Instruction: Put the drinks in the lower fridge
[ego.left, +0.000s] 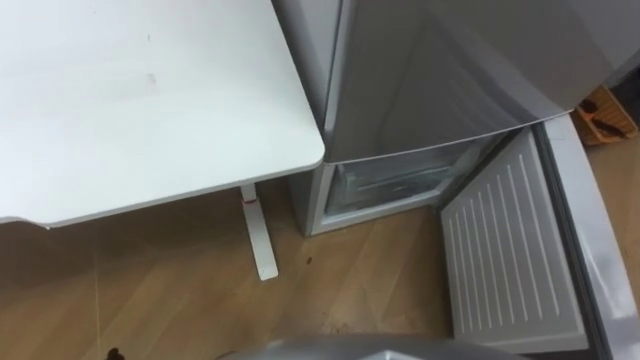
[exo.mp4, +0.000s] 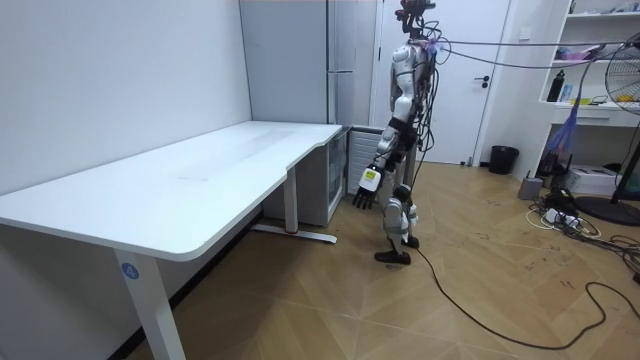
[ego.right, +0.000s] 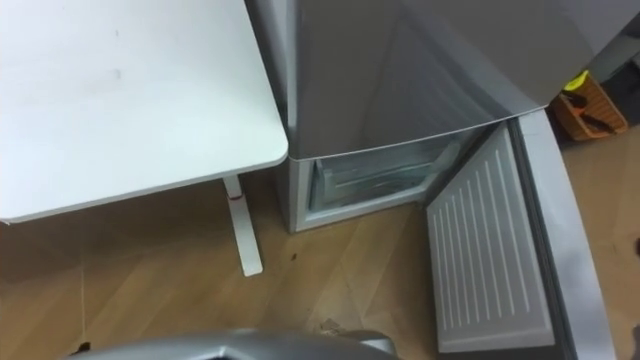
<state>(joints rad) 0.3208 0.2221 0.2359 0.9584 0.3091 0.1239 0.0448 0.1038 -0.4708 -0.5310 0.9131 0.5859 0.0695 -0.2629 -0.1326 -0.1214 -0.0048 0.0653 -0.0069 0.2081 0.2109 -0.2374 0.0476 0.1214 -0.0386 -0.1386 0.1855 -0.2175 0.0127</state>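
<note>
Room view: the robot stands facing the fridge (exo.mp4: 350, 50), just past the far end of the table (exo.mp4: 180, 190). Its left hand (exo.mp4: 363, 192) hangs loose-fingered and empty off the table's corner. Right of the table, the fridge's lower door (ego.left: 510, 250) stands wide open, baring a clear drawer (ego.left: 390, 180).

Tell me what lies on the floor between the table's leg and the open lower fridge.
Only bare wooden floor, with one tiny dark speck, between the table's leg and the lower fridge; the left eye view shows it.
</note>
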